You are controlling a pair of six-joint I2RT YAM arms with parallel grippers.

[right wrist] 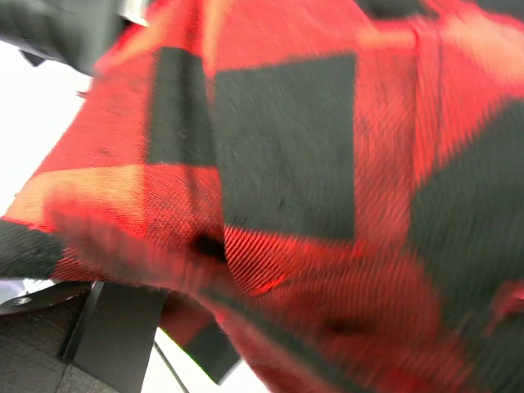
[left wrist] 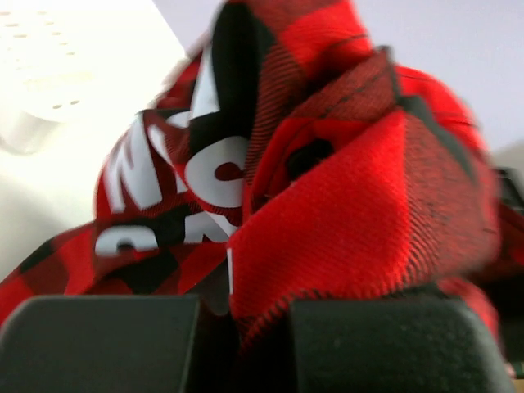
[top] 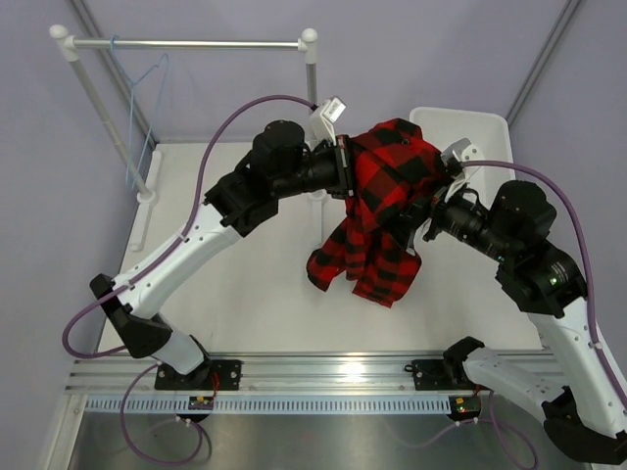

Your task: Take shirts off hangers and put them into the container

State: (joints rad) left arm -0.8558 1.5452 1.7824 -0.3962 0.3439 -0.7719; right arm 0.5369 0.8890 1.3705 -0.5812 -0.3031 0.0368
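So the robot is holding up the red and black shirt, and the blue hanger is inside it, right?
Not quite. The robot does hold up the shirt, but the blue hanger is not inside it: it hangs bare on the rack at the back left. The top view shows it.

Cloth hides the working ends.
From above, the shirt [top: 387, 191] buries the right jaws and covers the near left part of the container [top: 485, 119]. The right wrist view is blurred check almost throughout. In the left wrist view, the white lettering [left wrist: 214, 151] on the cloth is folded, cut short and unreadable.
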